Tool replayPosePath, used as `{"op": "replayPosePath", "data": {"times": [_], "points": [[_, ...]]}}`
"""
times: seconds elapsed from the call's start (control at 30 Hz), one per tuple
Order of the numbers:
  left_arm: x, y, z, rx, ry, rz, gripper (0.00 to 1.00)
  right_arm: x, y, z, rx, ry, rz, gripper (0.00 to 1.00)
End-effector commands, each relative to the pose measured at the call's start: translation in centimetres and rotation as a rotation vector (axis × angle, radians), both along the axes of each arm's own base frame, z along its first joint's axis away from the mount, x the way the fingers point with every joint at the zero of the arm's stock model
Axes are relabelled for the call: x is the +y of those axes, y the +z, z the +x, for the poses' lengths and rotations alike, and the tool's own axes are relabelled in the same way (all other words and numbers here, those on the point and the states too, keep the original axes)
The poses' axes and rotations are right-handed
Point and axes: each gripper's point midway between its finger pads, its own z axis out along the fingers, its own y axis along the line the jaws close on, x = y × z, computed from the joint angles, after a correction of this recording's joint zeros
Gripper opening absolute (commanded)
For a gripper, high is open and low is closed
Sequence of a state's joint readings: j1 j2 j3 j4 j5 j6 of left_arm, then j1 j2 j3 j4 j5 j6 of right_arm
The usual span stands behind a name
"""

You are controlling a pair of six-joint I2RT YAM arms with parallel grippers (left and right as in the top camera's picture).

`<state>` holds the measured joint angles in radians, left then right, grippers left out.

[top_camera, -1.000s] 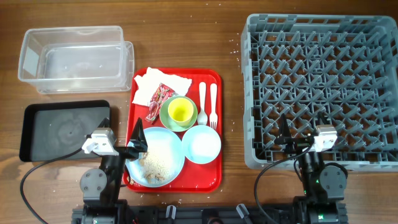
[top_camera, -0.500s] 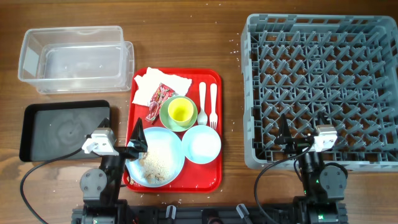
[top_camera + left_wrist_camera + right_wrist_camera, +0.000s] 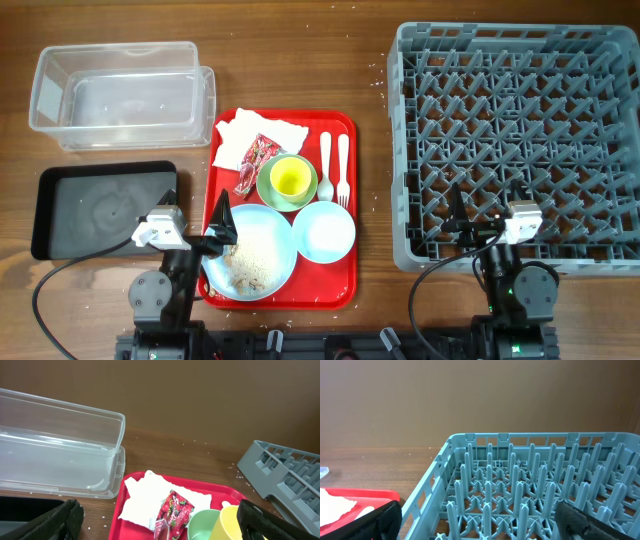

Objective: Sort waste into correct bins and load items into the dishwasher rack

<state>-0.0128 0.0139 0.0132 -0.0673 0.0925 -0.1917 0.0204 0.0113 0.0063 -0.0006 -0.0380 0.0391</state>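
Observation:
On the red tray [image 3: 345,285] lie white napkins [image 3: 250,138], a red-and-white wrapper [image 3: 254,160], a yellow cup [image 3: 289,179] standing in the pale green bowl [image 3: 268,185], a white spoon [image 3: 325,165] and fork [image 3: 343,170], a light blue bowl [image 3: 325,232], and a light blue plate [image 3: 262,225] with rice crumbs [image 3: 255,262]. My left gripper [image 3: 218,230] is open and empty over the plate's left rim. In its wrist view [image 3: 160,510] I see the napkins [image 3: 142,497], wrapper [image 3: 172,510] and cup [image 3: 227,522]. My right gripper [image 3: 457,220] [image 3: 477,507] is open and empty over the grey rack's [image 3: 515,140] front left part.
The clear tub [image 3: 120,95] stands at the back left and also shows in the left wrist view [image 3: 60,445]. The black tray [image 3: 105,210] lies in front of it, left of the red tray. Crumbs are scattered on the wooden table.

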Motion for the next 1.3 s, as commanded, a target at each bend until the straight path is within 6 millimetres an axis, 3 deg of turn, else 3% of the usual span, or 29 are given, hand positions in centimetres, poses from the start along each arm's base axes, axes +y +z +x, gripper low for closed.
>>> {"op": "replayPosePath", "data": {"times": [0.0, 0.53, 0.57, 0.67, 0.73, 0.87, 0.97, 1.07, 1.17, 1.2, 1.27], "points": [[0.1, -0.3, 0.0, 0.003, 0.004, 0.005, 1.0, 0.1, -0.1, 0.0, 0.001, 0.01, -0.013, 1.0], [0.1, -0.1, 0.0, -0.004, 0.004, 0.004, 1.0, 0.1, -0.1, 0.0, 0.001, 0.01, -0.013, 1.0], [-0.5, 0.5, 0.0, -0.026, -0.03, -0.023, 1.0, 0.1, -0.1, 0.0, 0.001, 0.01, -0.012, 1.0], [-6.2, 1.2, -1.9, 0.045, -0.367, -0.339, 1.0, 0.1, -0.1, 0.0, 0.001, 0.01, -0.013, 1.0], [-9.3, 2.8, -4.0, 0.036, -0.59, -0.383, 1.0, 0.1, -0.1, 0.0, 0.001, 0.01, -0.013, 1.0], [-8.8, 8.1, -4.5, -0.128, -0.587, -0.348, 1.0, 0.1, -0.1, 0.0, 0.001, 0.01, -0.013, 1.0], [-8.0, 11.3, -2.9, -0.009, -0.495, -0.238, 1.0, 0.1, -0.1, 0.0, 0.001, 0.01, -0.012, 1.0], [-7.7, 14.7, 0.9, 0.331, -0.464, -0.144, 0.99, 0.1, -0.1, 0.0, 0.001, 0.01, -0.013, 1.0], [-7.4, 17.8, 4.2, 0.631, -0.44, -0.158, 1.0, 0.1, -0.1, 0.0, 0.001, 0.01, -0.013, 1.0], [-7.6, 17.9, 4.9, 0.678, -0.441, -0.187, 1.0, 0.1, -0.1, 0.0, 0.001, 0.01, -0.013, 1.0], [-8.2, 17.9, 8.4, 0.707, -0.448, -0.199, 0.99, 0.1, -0.1, 0.0, 0.001, 0.01, -0.013, 1.0]]}}
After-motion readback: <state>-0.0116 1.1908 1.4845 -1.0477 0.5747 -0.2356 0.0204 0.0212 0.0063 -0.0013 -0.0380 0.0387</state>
